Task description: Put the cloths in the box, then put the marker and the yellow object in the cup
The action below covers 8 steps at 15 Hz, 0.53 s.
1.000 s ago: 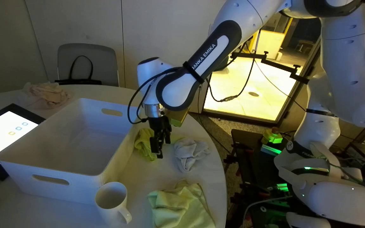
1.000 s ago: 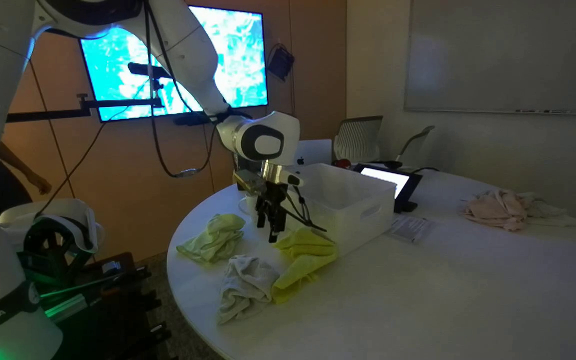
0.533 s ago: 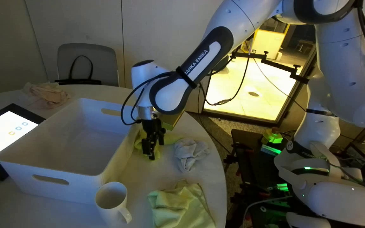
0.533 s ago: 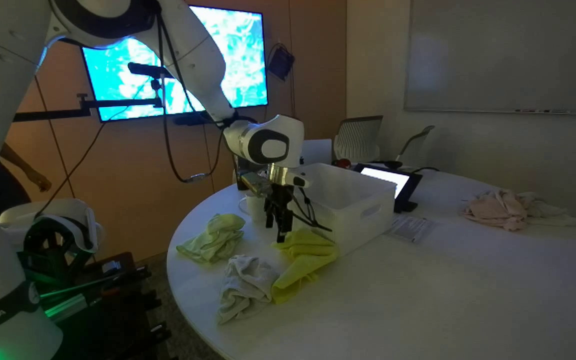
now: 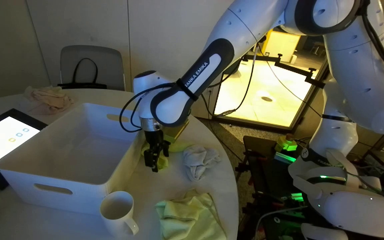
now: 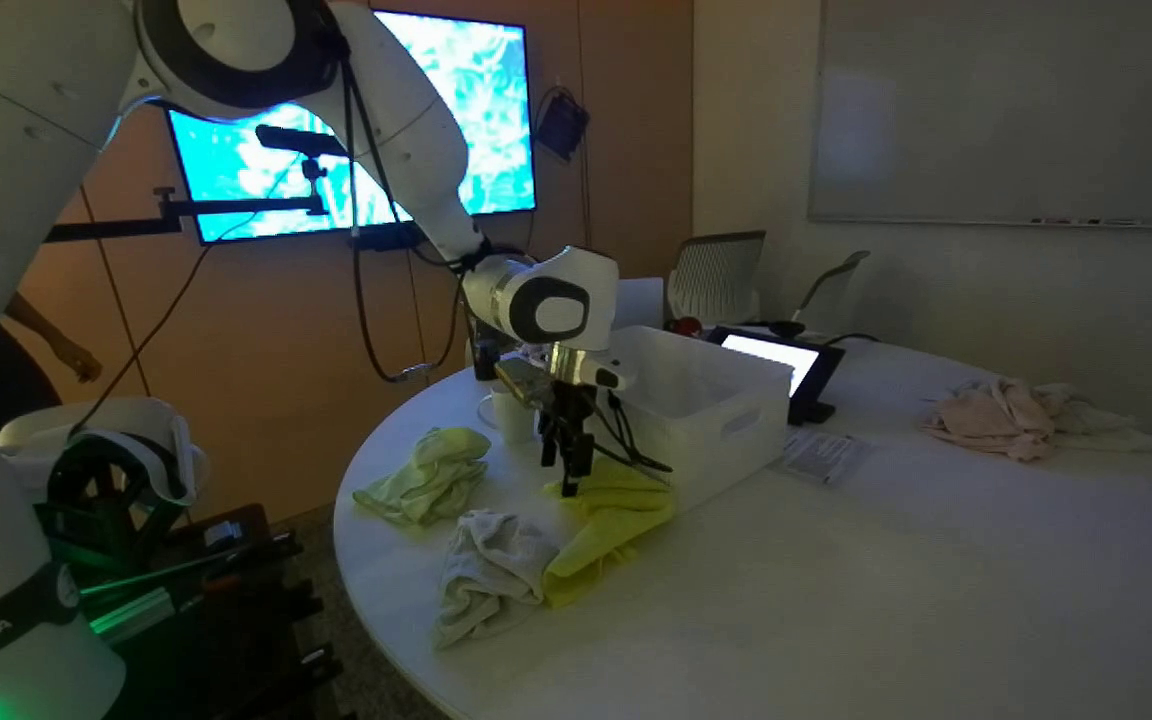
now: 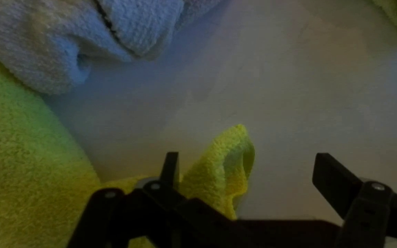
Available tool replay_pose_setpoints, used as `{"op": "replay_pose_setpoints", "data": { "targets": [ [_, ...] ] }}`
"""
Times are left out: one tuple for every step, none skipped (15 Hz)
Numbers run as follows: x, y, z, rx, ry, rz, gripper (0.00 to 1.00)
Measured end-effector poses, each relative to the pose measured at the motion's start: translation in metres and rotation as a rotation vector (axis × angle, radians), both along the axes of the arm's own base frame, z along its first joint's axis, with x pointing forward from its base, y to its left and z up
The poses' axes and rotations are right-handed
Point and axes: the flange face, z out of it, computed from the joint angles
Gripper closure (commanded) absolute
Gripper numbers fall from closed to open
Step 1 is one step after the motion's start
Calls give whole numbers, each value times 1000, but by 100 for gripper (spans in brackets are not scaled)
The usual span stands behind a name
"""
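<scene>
ok so closest to my wrist cam are the fingers [image 7: 334, 184], spread wide and pointing down at the surface [image 6: 836, 580]. A folded corner of the bright yellow-green cloth [image 7: 215, 168] pokes up in the gap, nearer one finger than the other, and tbh I can't tell if anything's touching. The rest of that cloth lies bunched just beside the box [image 5: 85, 200], a big white bin, and my fingers are outside its wall. The white-grey cloth [image 6: 496, 570] is crumpled right up against the bright one, so those two touch.

A bit further out, the pale yellow-green cloth [image 6: 426, 475] sits heaped close to the edge of the surface, near the white-grey one but apart from it. The cup [image 5: 116, 223] stands upright near a corner of the box, handle toward that pale cloth.

Past the box there's a lit-up display [image 5: 5, 143], showing in both exterior views, then a beige-pink fabric heap [image 6: 996, 420] further round the surface. Way back I've got a grey chair [image 5: 110, 66], and in an exterior view a whiteboard [image 6: 1016, 110]
</scene>
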Motion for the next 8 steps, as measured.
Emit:
{"op": "replay_pose_setpoints", "data": {
  "targets": [
    [2, -1, -3, 1, 2, -6, 0],
    [3, -3, -7, 3, 4, -11, 0],
    [5, -4, -9, 4, 4, -16, 0],
    [6, -5, -11, 5, 4, -21, 0],
    [8, -6, -13, 7, 4, -27, 8],
    [9, -8, -14, 9, 4, -33, 24],
    [10, -9, -15, 12, 3, -40, 34],
    [12, -10, -15, 15, 3, -46, 42]
  ]
}}
